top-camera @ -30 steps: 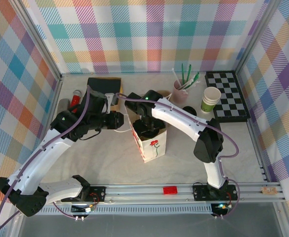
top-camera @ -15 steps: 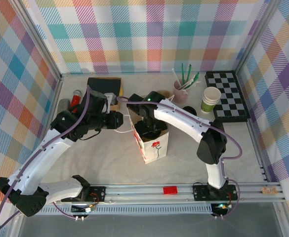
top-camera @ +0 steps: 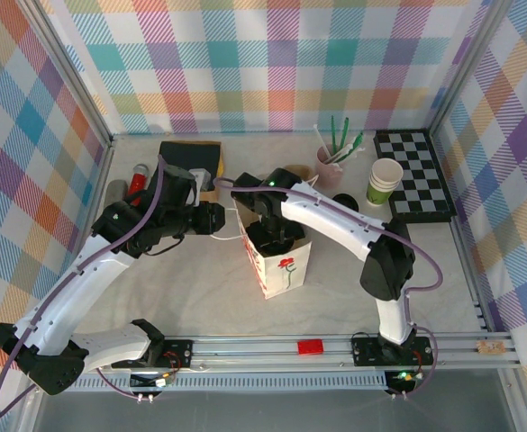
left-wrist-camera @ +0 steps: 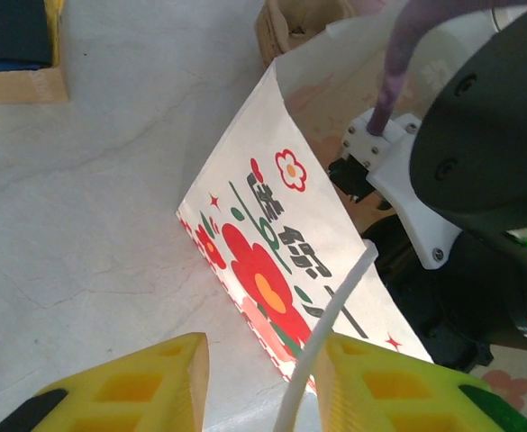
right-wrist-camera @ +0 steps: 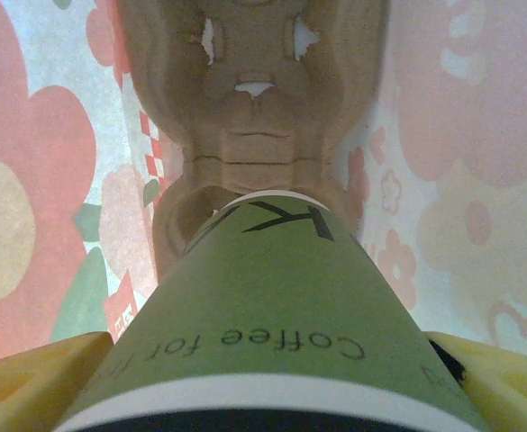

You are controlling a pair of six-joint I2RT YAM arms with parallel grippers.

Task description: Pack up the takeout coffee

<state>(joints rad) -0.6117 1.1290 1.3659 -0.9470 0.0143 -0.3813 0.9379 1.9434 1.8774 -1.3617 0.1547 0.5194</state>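
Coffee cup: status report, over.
Right gripper shut on coffee cup, inside the bag, above cardboard tray. Left gripper open around handle cord. Nothing seen in the way.

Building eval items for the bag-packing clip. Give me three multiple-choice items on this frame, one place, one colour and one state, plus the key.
1. Where is the takeout coffee?
A. on the chessboard
B. inside the white paper bag, over the cardboard carrier
C. on the table beside the bag

2. What colour is its side?
A. green
B. blue
C. white

3. How are the right fingers?
A. wide open and empty
B. resting on the table
C. closed on the cup

Key: B, the right wrist view shows bag walls around the cup and the carrier beyond it. A, the cup wall is green with dark print. C, a yellow finger sits against each side of the cup.
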